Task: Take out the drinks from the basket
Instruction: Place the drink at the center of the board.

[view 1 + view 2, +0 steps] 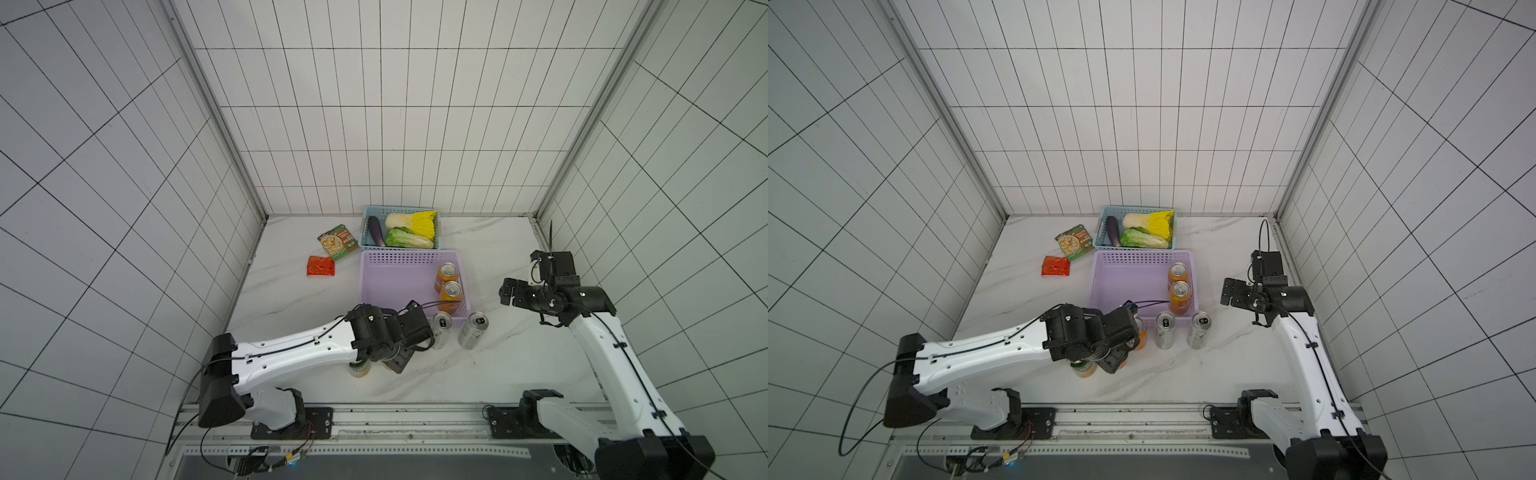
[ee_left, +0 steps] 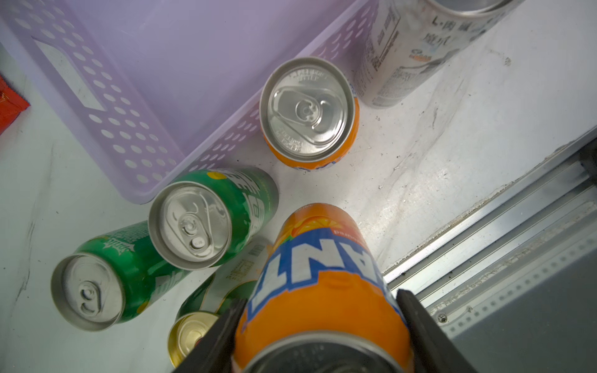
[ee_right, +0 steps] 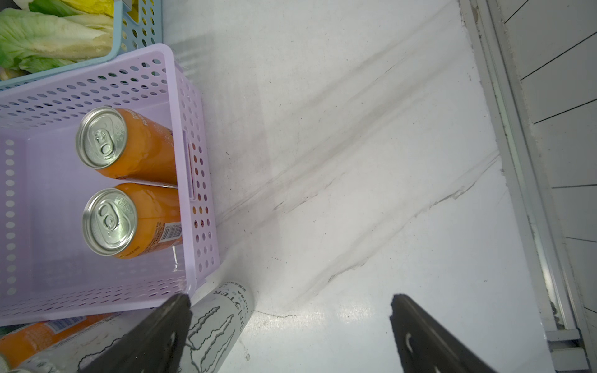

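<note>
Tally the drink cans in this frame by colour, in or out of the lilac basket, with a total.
Orange cans: 4
Green cans: 2
Silver-white slim cans: 2
Dark green can with gold top: 1
Total: 9

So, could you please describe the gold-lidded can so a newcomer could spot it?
Start at the large lilac perforated plastic basket. Near its corner, beside the orange metal can in the left gripper, stands a green metal can. It alone has a gold lid; neighbouring lids are silver.
</note>
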Available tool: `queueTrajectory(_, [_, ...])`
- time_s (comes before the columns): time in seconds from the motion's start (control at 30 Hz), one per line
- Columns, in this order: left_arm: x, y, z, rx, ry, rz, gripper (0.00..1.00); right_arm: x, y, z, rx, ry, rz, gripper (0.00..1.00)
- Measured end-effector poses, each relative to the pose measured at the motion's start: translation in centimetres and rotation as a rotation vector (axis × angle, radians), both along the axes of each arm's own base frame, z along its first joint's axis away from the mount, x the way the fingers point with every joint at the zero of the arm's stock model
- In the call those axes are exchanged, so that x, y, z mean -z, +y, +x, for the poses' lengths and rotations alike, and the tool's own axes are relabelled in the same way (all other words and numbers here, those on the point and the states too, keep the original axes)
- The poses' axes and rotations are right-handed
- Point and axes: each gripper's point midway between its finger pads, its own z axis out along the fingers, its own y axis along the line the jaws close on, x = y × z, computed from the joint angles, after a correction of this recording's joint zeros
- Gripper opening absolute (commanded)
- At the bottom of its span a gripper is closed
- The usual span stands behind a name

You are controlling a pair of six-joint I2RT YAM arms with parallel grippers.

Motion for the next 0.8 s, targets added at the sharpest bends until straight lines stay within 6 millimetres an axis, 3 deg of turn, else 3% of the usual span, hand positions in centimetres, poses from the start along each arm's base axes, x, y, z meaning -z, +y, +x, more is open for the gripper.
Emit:
queueTrajectory(0.3, [3.3, 0.0, 0.1, -0.008, -0.007, 0.004, 0.5, 0.0, 0.0, 0.0, 0.0, 0.0, 0.0, 0.99])
queueTrajectory(0.8, [6.5, -0.5, 0.7, -0.02, -0.02, 0.033, 0.51, 0.1, 0.0, 0.0, 0.0, 0.003, 0.0, 1.0])
